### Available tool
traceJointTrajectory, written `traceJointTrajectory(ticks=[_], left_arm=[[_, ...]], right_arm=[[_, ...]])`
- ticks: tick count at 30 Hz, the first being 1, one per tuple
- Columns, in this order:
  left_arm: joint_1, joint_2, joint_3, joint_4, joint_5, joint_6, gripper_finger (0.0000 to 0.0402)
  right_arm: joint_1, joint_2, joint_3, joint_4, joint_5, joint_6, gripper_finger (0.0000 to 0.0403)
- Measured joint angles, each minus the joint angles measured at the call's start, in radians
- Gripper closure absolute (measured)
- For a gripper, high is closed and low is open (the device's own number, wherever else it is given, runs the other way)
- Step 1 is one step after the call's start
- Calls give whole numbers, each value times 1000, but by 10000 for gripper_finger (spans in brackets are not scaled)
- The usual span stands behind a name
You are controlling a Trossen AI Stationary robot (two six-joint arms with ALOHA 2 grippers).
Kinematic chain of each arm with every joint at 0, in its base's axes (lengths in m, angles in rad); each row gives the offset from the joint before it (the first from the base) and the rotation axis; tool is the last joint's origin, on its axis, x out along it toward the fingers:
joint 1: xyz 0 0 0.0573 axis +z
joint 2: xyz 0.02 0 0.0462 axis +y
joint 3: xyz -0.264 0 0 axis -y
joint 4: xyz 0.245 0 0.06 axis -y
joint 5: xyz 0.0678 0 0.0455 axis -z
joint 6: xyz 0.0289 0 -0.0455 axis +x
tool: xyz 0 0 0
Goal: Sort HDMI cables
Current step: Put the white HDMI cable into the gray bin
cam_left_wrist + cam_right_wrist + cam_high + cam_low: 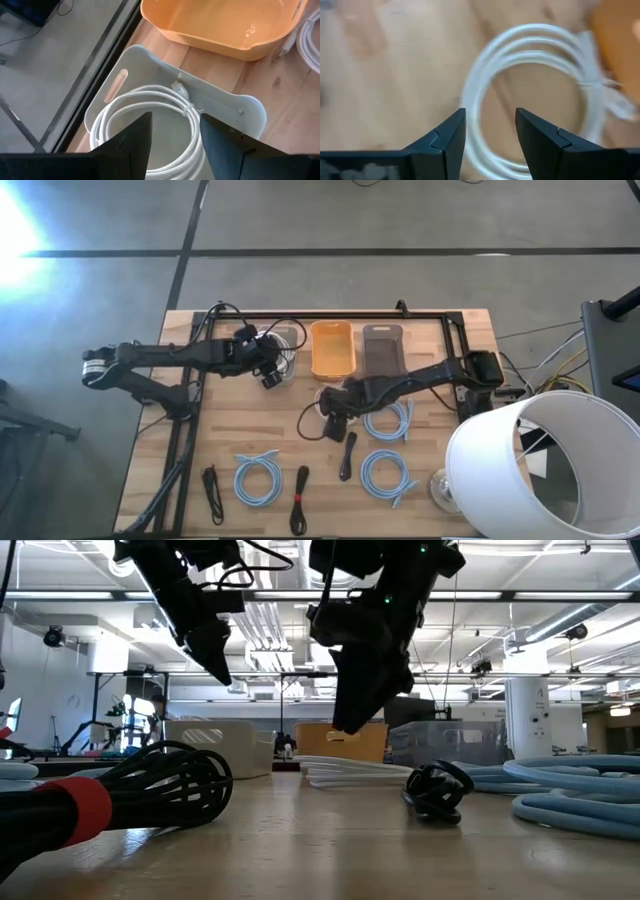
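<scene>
One white coil (150, 125) lies in the clear tray (235, 107) at the table's far side. My left gripper (175, 122) hangs open just above it (272, 377). A second white coil (535, 95) lies flat on the table near the middle (325, 402). My right gripper (490, 117) is open right above this coil's edge (337, 405) and is raised off the table in the low view (350, 720). Light-blue coils (386, 420) (386, 475) (258, 478) and black bundles (347, 455) (299, 498) (212, 492) lie on the wood.
The orange tray (333, 348) and the grey tray (382, 350) stand beside the clear tray along the far side. A black frame (190, 400) borders the work area. A white lampshade (540, 470) overhangs the table's near right corner.
</scene>
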Motion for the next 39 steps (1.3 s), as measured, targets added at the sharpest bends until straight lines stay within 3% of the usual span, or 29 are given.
traceJointTrajectory(ticks=[4, 12, 19, 22, 25, 32, 35, 39], left_arm=[[0, 0, 0, 0, 1, -1, 232], [-1, 0, -1, -1, 3, -4, 232], [-2, 0, -1, -1, 40, -7, 232], [-2, 0, -1, 0, 132, -9, 232], [-3, 0, -1, 0, 310, 9, 232], [-57, 10, -25, 109, 796, 220, 232], [-113, 20, -57, 258, 832, 283, 232], [-185, 39, -82, 426, 752, 412, 232]], right_arm=[[21, 48, -2, 11, -68, -1, 236], [33, 144, -1, 12, -76, -68, 239], [31, 142, -1, 6, -80, -132, 297], [29, 125, -3, 7, -135, -127, 343], [32, 94, 2, 3, -193, -125, 374], [29, 7, 4, 16, -213, -157, 367], [32, -32, 10, 27, -219, -184, 367], [32, -48, 12, 66, -244, -186, 366]])
